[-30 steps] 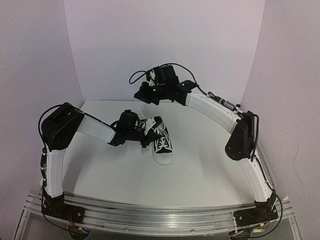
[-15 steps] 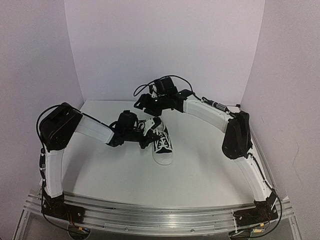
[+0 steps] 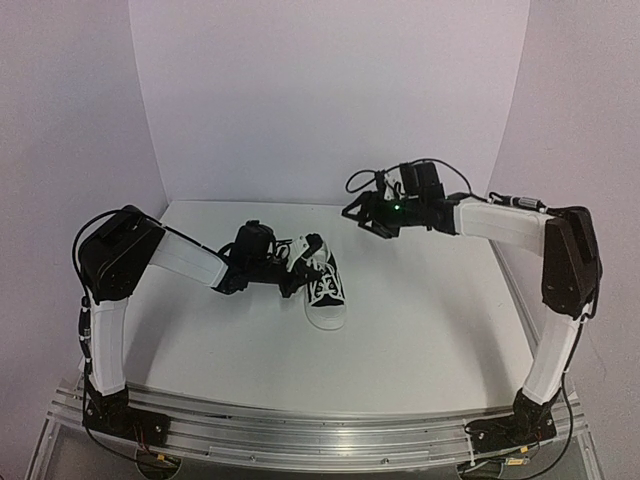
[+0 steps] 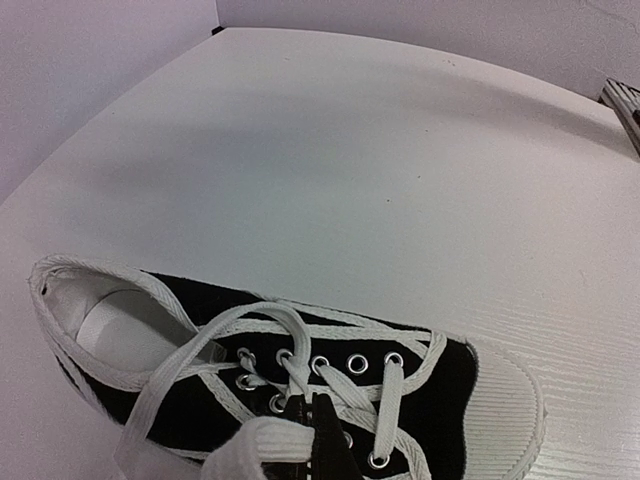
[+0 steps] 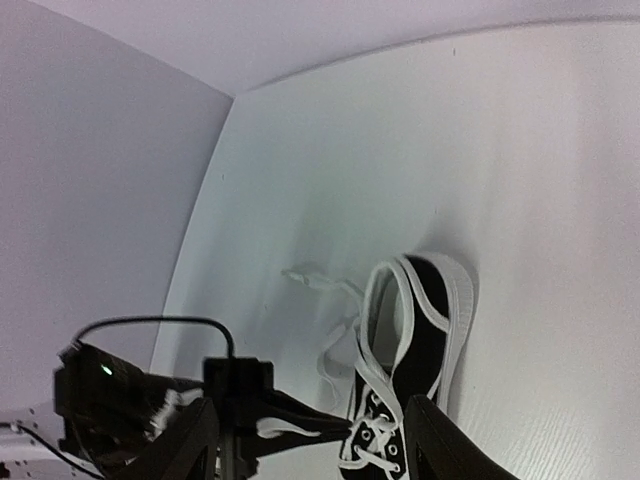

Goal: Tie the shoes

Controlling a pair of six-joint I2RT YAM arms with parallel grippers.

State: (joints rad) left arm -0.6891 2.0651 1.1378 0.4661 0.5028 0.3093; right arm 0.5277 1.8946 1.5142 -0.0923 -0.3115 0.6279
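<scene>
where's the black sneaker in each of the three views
top external: black sneaker at mid-frame, toe pointing down the picture.
left wrist: sneaker along the bottom edge, toe cap to the right.
right wrist: sneaker at lower centre, heel uppermost.
shared landmark: its white laces.

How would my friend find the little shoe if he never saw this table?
Look at the white table, near its middle, where the left tool reaches in. There sits the sneaker: black canvas with a white toe cap, white sole and white laces. It is the only shoe there, and that tool is pinching its laces.
</scene>
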